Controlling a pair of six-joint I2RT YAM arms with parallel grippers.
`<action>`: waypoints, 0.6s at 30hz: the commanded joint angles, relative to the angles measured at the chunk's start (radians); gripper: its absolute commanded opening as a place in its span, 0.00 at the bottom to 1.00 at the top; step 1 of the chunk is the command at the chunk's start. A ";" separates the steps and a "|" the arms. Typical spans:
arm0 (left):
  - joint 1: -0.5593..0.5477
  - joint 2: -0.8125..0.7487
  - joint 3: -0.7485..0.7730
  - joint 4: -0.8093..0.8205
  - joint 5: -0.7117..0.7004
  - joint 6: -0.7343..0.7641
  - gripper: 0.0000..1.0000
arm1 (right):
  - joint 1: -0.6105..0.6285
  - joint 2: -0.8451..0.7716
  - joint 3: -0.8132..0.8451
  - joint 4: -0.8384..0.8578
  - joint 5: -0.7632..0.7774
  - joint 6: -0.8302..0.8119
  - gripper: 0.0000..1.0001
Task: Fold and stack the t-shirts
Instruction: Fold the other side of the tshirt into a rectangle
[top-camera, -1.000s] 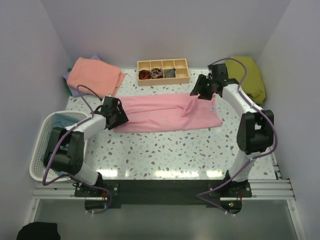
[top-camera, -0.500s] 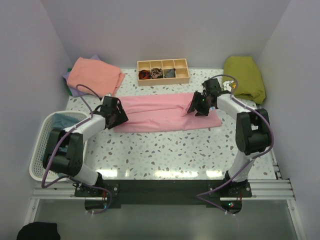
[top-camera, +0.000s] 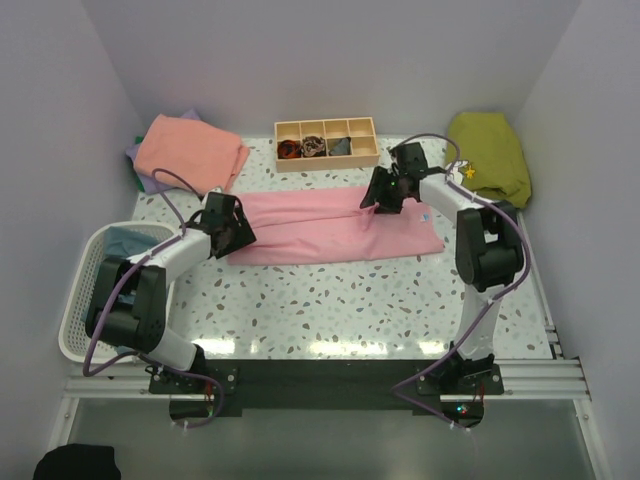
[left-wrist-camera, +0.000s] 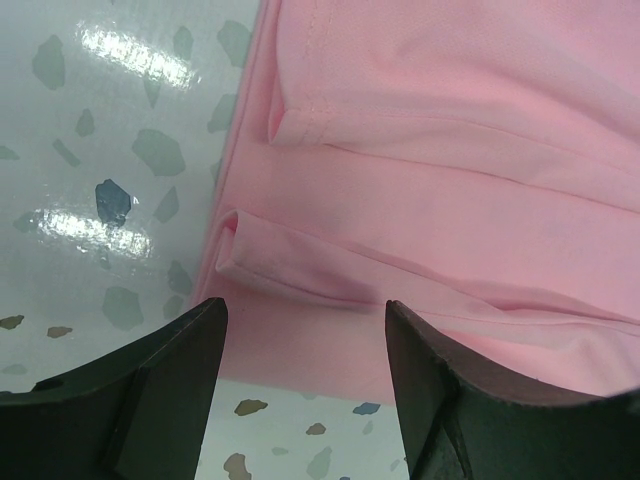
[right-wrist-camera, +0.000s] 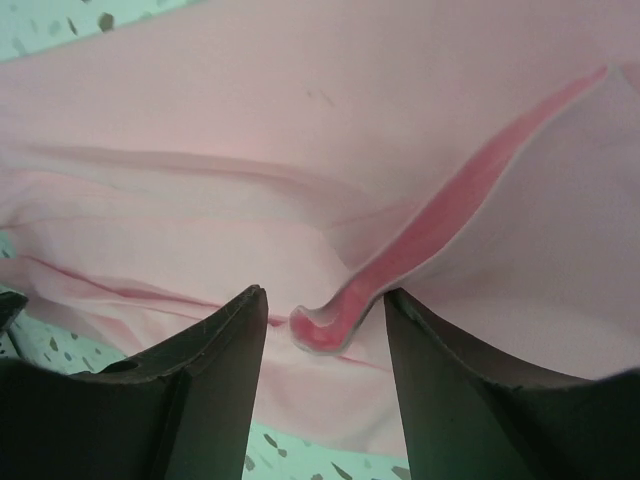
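Observation:
A pink t-shirt lies on the table folded into a long strip. My left gripper sits at its left end, open, fingers straddling the near edge of the pink t-shirt in the left wrist view; the left gripper holds nothing. My right gripper is over the strip's right part near its far edge. It is open, with a curled fold edge of the shirt lying between the fingers, not pinched. A salmon-coral t-shirt lies on a lavender one at the back left.
A compartmented wooden tray with small dark items stands at the back middle. An olive-green cloth lies at the back right. A white basket holding teal-blue cloth stands at the left edge.
My right gripper has come down over the strip and moved slightly left with jaws open. The left arm has not moved.

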 joint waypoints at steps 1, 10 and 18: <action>0.004 -0.015 0.032 0.013 -0.014 0.019 0.69 | 0.006 0.032 0.099 0.041 -0.025 0.001 0.55; 0.003 -0.047 0.024 0.002 -0.031 0.024 0.69 | 0.006 0.178 0.193 0.054 -0.047 0.016 0.55; 0.004 -0.108 0.015 -0.016 -0.081 0.031 0.69 | 0.002 0.134 0.206 0.107 -0.055 -0.020 0.55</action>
